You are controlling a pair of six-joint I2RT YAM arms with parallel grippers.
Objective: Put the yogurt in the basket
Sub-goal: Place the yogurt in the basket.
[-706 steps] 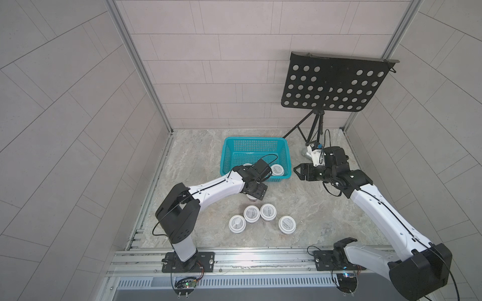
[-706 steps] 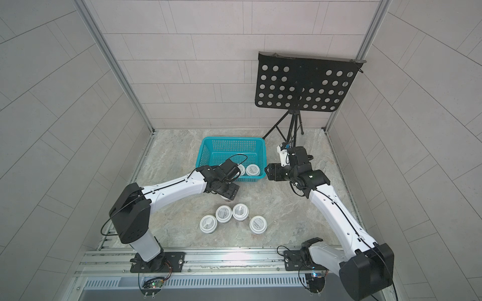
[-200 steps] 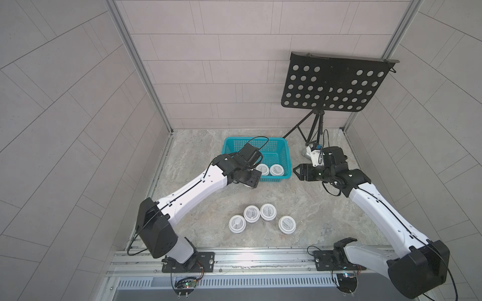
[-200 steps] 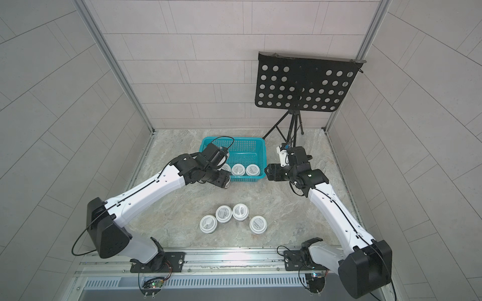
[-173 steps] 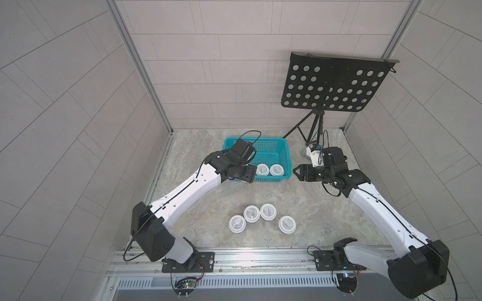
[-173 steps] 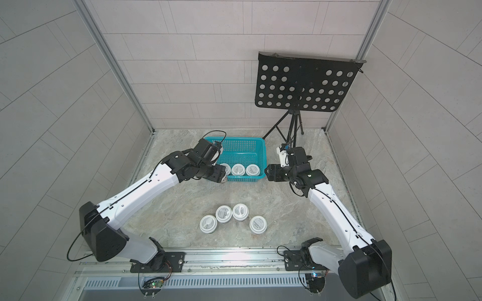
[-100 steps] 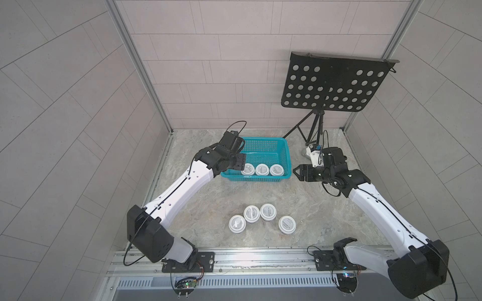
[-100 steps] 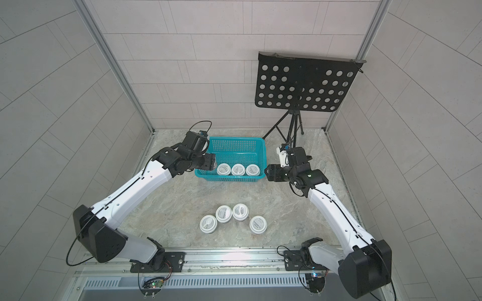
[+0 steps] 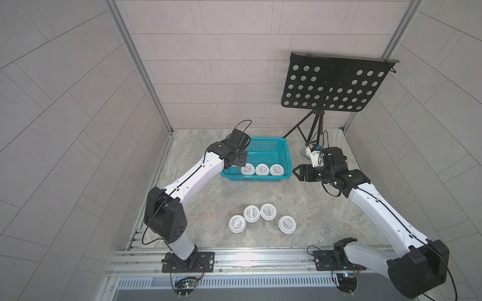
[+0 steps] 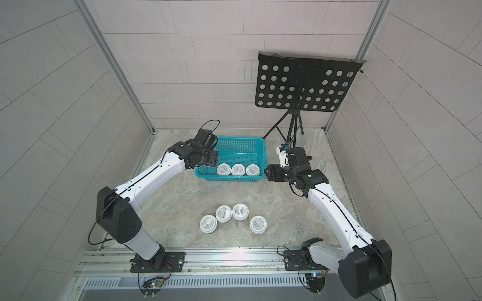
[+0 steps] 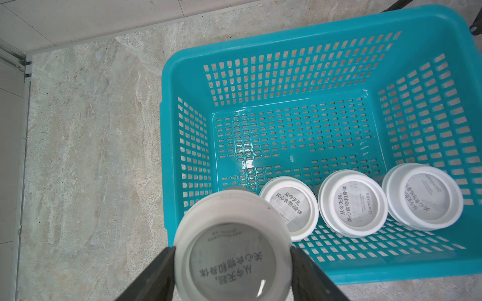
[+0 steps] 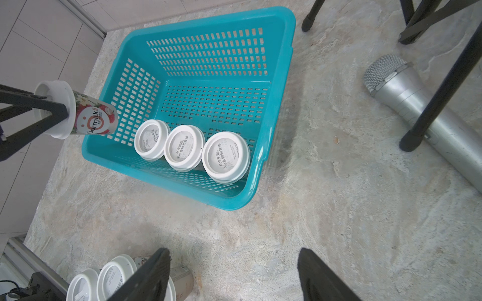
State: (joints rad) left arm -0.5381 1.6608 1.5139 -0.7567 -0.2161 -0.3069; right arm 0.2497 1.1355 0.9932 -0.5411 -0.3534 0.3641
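Note:
My left gripper (image 11: 232,260) is shut on a white-lidded yogurt (image 11: 232,247), gripped at the lid end, and holds it above the left near corner of the teal basket (image 11: 167,78). In the right wrist view the held yogurt (image 12: 88,120) shows its red and white label beside the basket (image 12: 284,65). Three yogurts (image 9: 262,169) stand in a row along the near wall of the basket (image 9: 254,179), seen in both top views. Several more yogurts (image 10: 240,212) stand on the table in front. My right gripper (image 12: 232,273) hangs open with nothing in it, just right of the basket.
A black perforated music stand (image 9: 331,86) on a tripod stands at the back right. A silver microphone (image 12: 417,99) lies on the table by the tripod's legs. Tiled walls close in three sides, and a metal rail (image 9: 234,258) runs along the front.
My left gripper has swung left along the basket's near side with the yogurt in it and now hangs over the left near corner. The right arm has not moved.

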